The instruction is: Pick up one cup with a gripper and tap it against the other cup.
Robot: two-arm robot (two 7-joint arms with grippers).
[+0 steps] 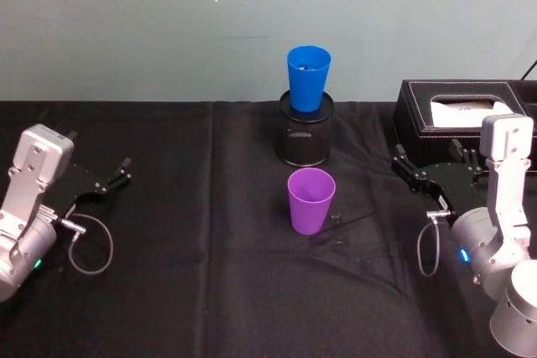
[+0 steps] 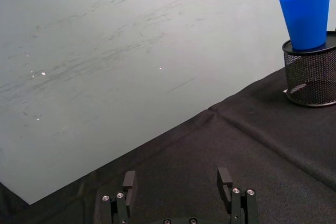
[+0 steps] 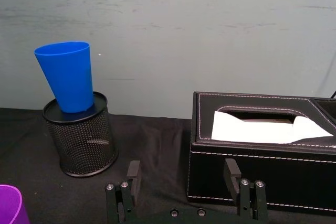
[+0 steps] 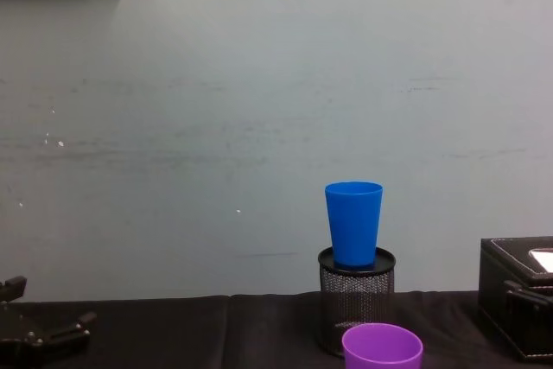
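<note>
The purple cup [image 1: 311, 200] stands upright on the black cloth at the table's middle, with nothing touching it; its rim also shows in the chest view [image 4: 382, 349]. Behind it the blue cup [image 1: 308, 79] sits upright on the flat top of an upturned black mesh pen holder [image 1: 306, 133]. My right gripper [image 1: 428, 157] rests open to the right of the purple cup, well apart from it; between its fingers [image 3: 182, 174] there is nothing. My left gripper [image 1: 124, 170] lies parked at the far left, open [image 2: 176, 179] and holding nothing.
A black leather tissue box [image 1: 419, 115] with white tissue stands at the back right, just behind the right gripper. A grey-green wall closes off the table's far edge. Black cloth [image 1: 210, 291] covers the table.
</note>
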